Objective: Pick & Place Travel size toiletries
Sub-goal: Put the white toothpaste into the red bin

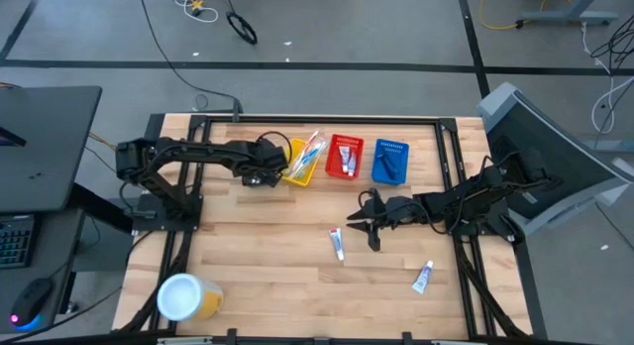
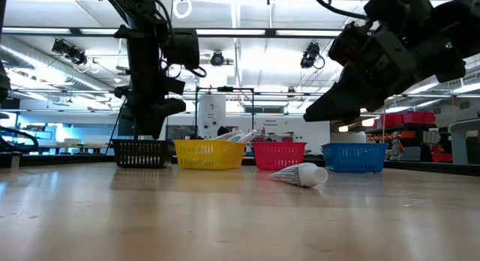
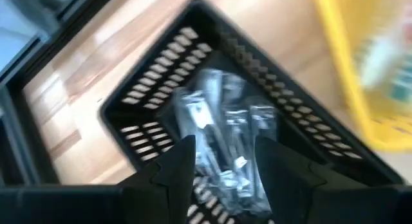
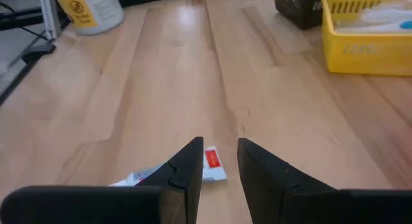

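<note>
From above, four small baskets stand in a row at the table's far edge: black under the left gripper (image 1: 265, 170), then yellow (image 1: 300, 170), red (image 1: 345, 157), blue (image 1: 390, 161); a white-lidded yellow tub (image 1: 188, 296) sits near the front. Two white tubes (image 1: 338, 244) (image 1: 424, 277) lie loose on the wood. At table level, one tube (image 2: 300, 174) lies before the baskets. The left wrist shows spread fingers over silvery packets (image 3: 222, 130) in the black basket (image 3: 154, 76). The right gripper (image 4: 219, 161), fingers apart, hovers over a red-marked tube (image 4: 209, 166).
</note>
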Robot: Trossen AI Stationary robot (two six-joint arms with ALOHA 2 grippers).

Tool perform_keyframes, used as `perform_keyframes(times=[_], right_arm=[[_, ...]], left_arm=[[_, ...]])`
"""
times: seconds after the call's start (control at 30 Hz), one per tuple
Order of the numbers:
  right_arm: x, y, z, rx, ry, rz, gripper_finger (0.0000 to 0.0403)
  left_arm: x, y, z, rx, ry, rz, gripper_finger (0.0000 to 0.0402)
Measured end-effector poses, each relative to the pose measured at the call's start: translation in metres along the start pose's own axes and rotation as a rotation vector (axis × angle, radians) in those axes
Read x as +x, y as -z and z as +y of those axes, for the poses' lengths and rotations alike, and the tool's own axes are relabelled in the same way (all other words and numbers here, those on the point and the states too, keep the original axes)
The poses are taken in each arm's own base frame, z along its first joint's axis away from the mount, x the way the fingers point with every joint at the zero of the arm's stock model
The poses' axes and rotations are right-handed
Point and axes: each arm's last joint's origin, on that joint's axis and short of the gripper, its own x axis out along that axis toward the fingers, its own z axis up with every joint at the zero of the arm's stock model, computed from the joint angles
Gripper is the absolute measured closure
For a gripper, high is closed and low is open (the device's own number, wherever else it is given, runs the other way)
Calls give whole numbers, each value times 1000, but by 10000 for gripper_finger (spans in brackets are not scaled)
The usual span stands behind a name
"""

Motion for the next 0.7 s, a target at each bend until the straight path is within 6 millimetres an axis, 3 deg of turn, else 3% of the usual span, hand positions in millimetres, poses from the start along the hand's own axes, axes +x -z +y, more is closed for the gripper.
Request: perform_keyframes(times=[0.2,0.4,0.6,0.7], right_arm=[[1,-4,5,-3,-62,0,296],[1,-2,9,-31,-91,9,296],[0,-2,13,-6,-94,4,296],[-1,-3,16,-1,-77,-19,296]], left_arm=[[-15,6,-29,184,164,-85,234],[-43,16,-68,299,366,-281,234],[-80,24,-104,428,754,-469,234],[-93,29,-113,504,862,-539,234]])
